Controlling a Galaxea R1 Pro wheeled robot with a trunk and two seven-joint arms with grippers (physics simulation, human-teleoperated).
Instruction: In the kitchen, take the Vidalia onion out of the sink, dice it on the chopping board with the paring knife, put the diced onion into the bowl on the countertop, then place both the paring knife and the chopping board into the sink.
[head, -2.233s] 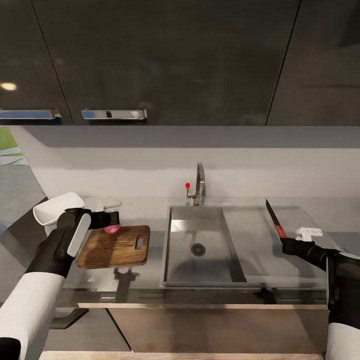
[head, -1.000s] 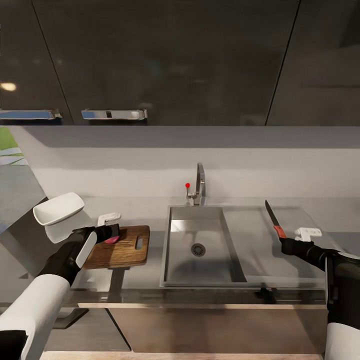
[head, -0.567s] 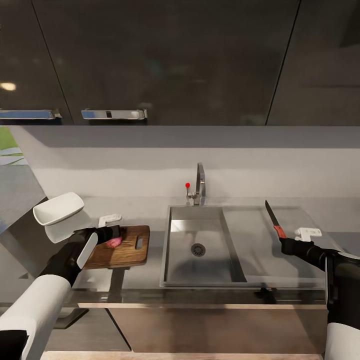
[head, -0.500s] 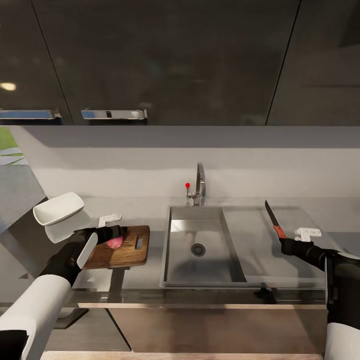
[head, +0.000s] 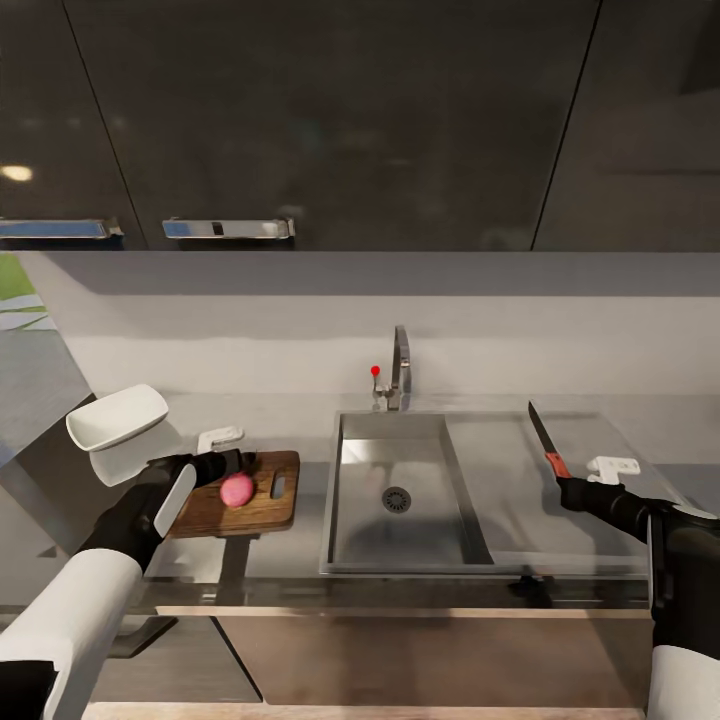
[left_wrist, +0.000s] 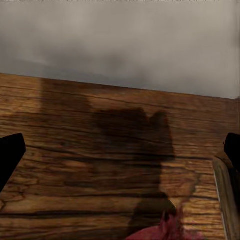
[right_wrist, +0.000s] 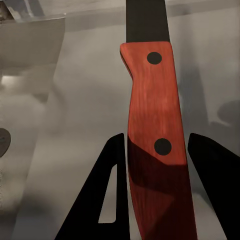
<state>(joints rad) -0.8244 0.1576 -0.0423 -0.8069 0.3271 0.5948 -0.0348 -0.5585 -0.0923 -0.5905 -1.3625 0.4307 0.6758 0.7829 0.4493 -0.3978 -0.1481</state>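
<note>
The Vidalia onion (head: 237, 489), a pink-red ball, lies on the dark brown chopping board (head: 262, 505) left of the sink (head: 350, 500). My left gripper (head: 228, 453) hovers open just behind the onion, not touching it. In the left wrist view the left gripper (left_wrist: 120, 150) is spread wide over the board (left_wrist: 100, 165), with a bit of the onion (left_wrist: 165, 231) at the picture's edge. My right gripper (head: 576, 482) is shut on the paring knife (head: 547, 444), blade pointing up over the drainboard. The right wrist view shows its red handle (right_wrist: 150, 100) between the fingers of the right gripper (right_wrist: 155, 150). The white bowl (head: 117, 417) stands left of the board.
The grey countertop (head: 290, 550) runs along the wall, with the chrome faucet (head: 399, 368) and its red knob behind the basin. The flat drainboard (head: 520, 490) lies under the knife. Dark upper cabinets (head: 330, 120) hang overhead.
My left arm came down to the board and the gripper let go of the onion, which now rests free on the board. The right arm with the knife has hardly moved.
</note>
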